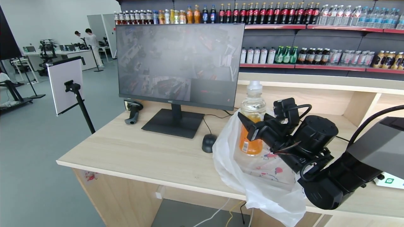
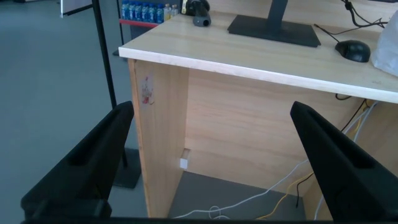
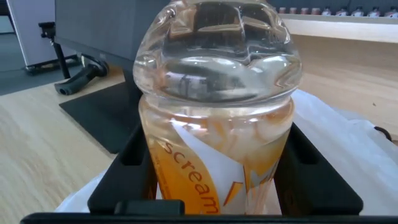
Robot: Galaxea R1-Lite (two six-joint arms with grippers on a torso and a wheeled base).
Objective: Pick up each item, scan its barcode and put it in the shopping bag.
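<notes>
Your right fingers (image 1: 245,123) grip the orange drink bottle (image 1: 252,107), right of the frame centre, at the mouth of the white shopping bag (image 1: 252,176) on the surface (image 1: 142,151). Your left fingers (image 2: 93,165) stand wide apart.

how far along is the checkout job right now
Done: the bottle is picked up, upright in the shut right claw. Whether it was scanned cannot be told; the scanner lies by the monitor, apart from it. In hand: the bottle sits at the bag's open mouth, seemingly partly inside. Left: release it into the bag. The left claw hangs open beside the desk.
</notes>
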